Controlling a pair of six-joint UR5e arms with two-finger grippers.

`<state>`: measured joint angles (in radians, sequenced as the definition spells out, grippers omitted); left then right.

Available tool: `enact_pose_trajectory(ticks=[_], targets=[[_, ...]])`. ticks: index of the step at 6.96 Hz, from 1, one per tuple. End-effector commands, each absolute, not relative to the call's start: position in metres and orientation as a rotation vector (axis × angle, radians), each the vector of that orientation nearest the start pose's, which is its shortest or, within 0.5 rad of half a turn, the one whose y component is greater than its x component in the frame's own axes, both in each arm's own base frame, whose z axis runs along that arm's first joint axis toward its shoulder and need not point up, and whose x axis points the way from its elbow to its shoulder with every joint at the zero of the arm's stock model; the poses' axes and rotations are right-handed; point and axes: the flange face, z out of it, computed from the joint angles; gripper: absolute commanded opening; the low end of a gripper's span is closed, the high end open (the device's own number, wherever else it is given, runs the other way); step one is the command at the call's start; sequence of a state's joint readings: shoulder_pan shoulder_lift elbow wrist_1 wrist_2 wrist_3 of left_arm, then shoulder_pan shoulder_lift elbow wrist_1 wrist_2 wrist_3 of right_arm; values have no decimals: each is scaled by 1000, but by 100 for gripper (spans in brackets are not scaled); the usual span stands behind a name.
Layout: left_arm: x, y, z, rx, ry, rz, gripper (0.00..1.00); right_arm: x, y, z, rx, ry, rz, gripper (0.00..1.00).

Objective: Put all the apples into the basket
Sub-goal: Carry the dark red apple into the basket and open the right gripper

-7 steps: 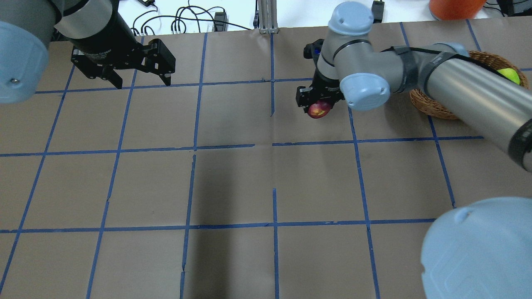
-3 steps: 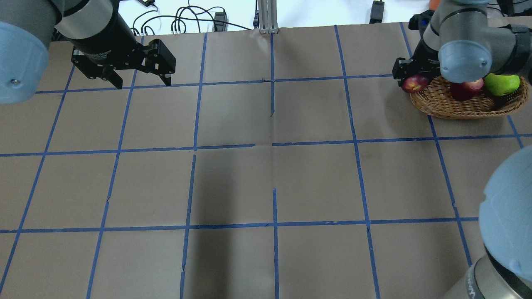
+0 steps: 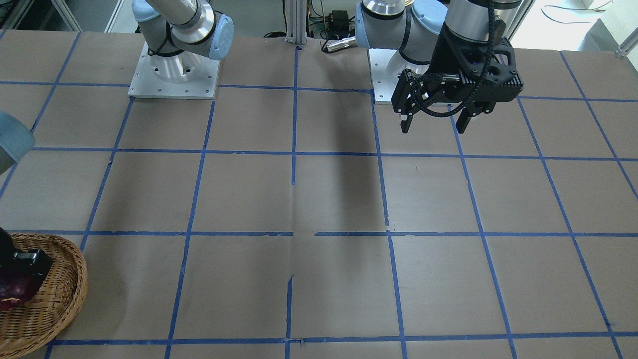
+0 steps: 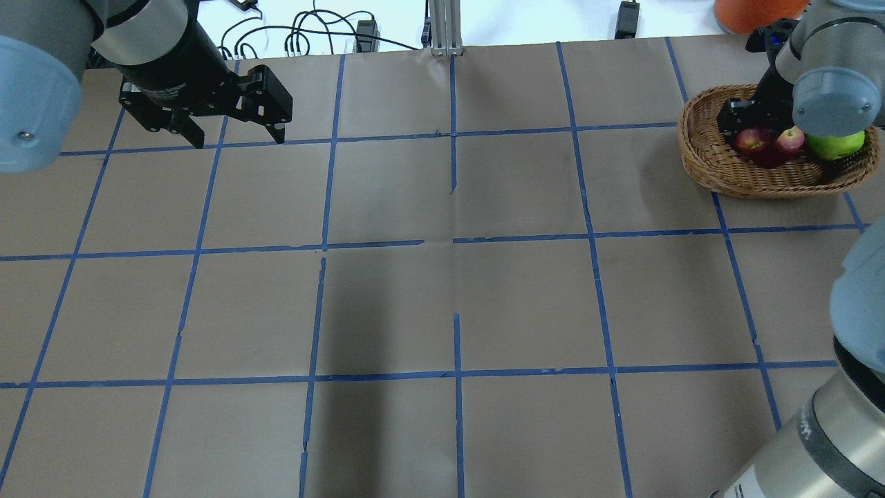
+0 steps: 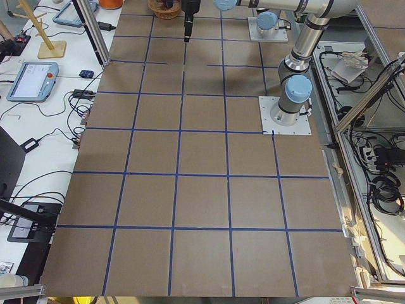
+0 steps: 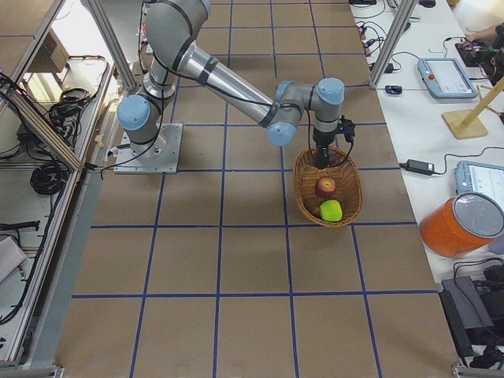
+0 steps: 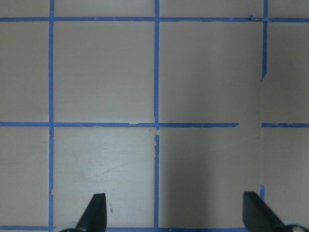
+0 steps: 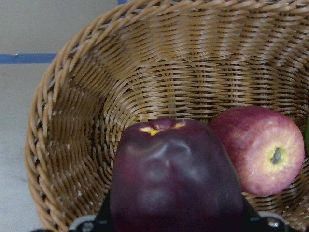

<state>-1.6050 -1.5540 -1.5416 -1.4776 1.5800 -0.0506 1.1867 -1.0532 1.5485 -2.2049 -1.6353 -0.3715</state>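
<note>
**Maroon apple held inside the basket, not yet let go**

The right gripper [image 4: 745, 126] is clamped on the dark maroon apple [image 8: 174, 179], with a finger pressed against each flank near the widest girth. The apple is held inside the rim of the shallow oval basket of woven light-brown wicker [image 8: 72, 121]. Whether it touches the basket floor cannot be told.

The fruit is judged firm, fairly heavy for its size and waxy-smooth. It is therefore best taken across its middle with moderate force, since the skin may bruise or slip under more. It appears slightly longer than wide. Its long axis is directed away from the gripper, and the yellow-flecked end is turned toward the far basket wall.

Just beside the held fruit, toward the gripper's right in the wrist view, the red apple with yellowish blush [image 8: 258, 150] lies with its dimpled end facing the camera. Beyond that one sits the bright yellow-green apple [image 4: 835, 144].

Well apart from the basket, the left gripper [image 3: 433, 127] hangs over bare table with its fingers spread and nothing between them.
</note>
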Motion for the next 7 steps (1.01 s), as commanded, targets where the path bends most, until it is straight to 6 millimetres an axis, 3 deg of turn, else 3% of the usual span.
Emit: enact_pose_trajectory(ticks=[1,2,3,4,6,7], targets=[[-150,-492,521,-25,3131,-219,100,-150,-666,232,39,3248,-134,0],[-150,-492,521,-25,3131,-222,100,-148,-667,236,48,3240,-144,1],[-150,-492,521,-25,3131,-219,100,-147,-669,238,38,3234,-155,53],[-149,-492,521,-27,3131,-219,100,-147,-670,240,35,3234,-163,100],[-149,-492,521,-27,3131,-219,100,-145,-670,251,29,3241,-190,100],[-149,-492,521,-27,3131,-219,100,-139,-669,275,20,3248,-223,100]])
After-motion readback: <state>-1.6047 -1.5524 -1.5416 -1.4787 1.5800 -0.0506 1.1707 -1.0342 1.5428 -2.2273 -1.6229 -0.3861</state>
